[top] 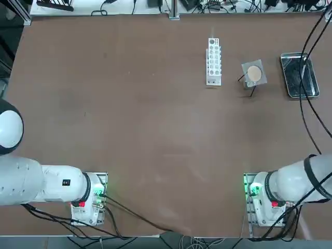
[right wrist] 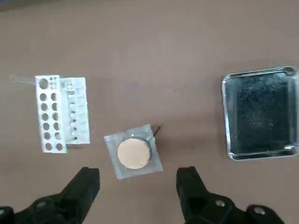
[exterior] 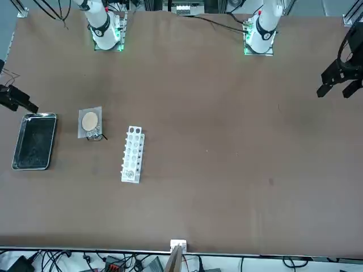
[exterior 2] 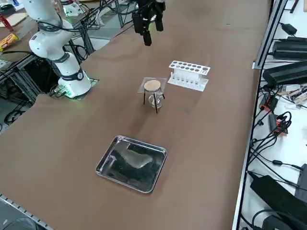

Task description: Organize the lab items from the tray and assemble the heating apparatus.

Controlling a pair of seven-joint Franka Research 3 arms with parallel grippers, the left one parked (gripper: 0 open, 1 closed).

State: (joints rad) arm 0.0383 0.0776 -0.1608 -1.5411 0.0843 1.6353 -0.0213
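The heating apparatus stands assembled between the rack and the tray. Its grey mesh square (top: 253,73) (exterior: 90,121) (right wrist: 134,152) with a tan round centre lies on the black wire tripod (exterior 2: 156,106). The small clear burner (exterior 2: 155,99) sits under the ring. The shiny metal tray (top: 299,75) (exterior: 35,141) (exterior 2: 132,163) (right wrist: 261,114) has nothing in it. My right gripper (right wrist: 140,179) (exterior 2: 153,36) (exterior: 22,105) hangs open, high above the table and apart from everything, with nothing between its fingers.
A white rack (top: 213,61) (exterior: 133,154) (exterior 2: 189,74) (right wrist: 60,114) with rows of holes stands on the other side of the apparatus from the tray. Black cables (top: 307,104) run over the tray's side of the table.
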